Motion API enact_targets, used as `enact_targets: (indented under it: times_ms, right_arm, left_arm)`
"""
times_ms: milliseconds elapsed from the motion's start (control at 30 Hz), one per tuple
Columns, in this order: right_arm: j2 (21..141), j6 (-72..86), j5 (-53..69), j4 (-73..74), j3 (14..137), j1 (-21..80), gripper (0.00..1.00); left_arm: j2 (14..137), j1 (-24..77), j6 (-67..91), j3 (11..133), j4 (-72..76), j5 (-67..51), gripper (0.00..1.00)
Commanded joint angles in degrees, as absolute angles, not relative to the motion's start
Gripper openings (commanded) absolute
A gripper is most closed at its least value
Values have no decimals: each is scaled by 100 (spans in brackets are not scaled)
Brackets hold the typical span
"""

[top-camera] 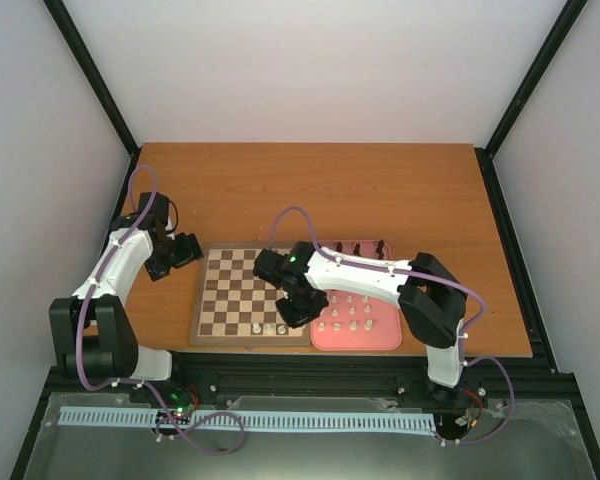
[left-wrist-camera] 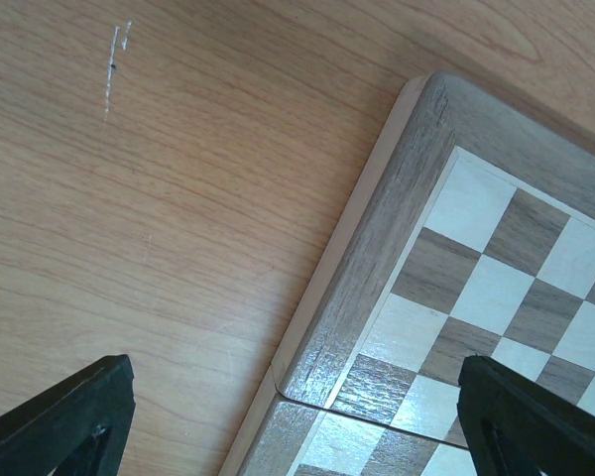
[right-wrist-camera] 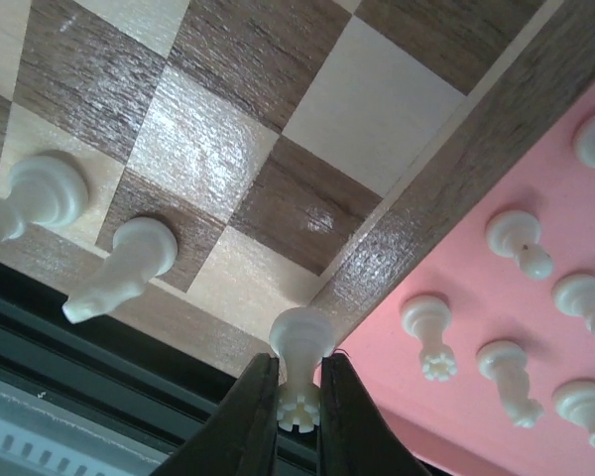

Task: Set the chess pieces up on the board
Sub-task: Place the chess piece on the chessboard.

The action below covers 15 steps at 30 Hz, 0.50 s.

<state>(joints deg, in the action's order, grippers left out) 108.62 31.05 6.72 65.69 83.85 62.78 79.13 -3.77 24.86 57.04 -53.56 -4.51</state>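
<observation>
The wooden board (top-camera: 198, 310) lies in front of the arms, with white chess pieces (top-camera: 263, 328) standing in its near row. My right gripper (top-camera: 298, 310) hangs over the board's near right corner, beside the pink tray (top-camera: 388, 338). In the right wrist view the gripper (right-wrist-camera: 297, 407) is shut on a white crowned piece (right-wrist-camera: 301, 347), whose base sits over the board's rim (right-wrist-camera: 416, 213). Two white pieces (right-wrist-camera: 129, 263) stand on squares to its left. My left gripper (top-camera: 185, 250) is open at the board's far left corner (left-wrist-camera: 377, 288) with nothing between its fingers (left-wrist-camera: 69, 416).
The pink tray (right-wrist-camera: 466, 288) holds several white pieces (right-wrist-camera: 428, 327) in rows, and dark pieces (top-camera: 360, 247) stand along its far edge. Bare wooden table (top-camera: 310, 190) stretches behind the board. A black frame rail (top-camera: 310, 365) runs along the near table edge.
</observation>
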Motion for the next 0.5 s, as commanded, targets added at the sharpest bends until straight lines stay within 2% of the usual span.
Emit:
enact_targets:
  times_ms: [0, 467]
  right_arm:
    - [11037, 3002, 671, 6546, 8671, 6352, 8]
    - [11295, 2879, 764, 6535, 8798, 6399, 8]
  left_arm:
    - [7918, -396, 2404, 5810, -5304, -456, 100]
    - [7927, -393, 2401, 5799, -5288, -465, 100]
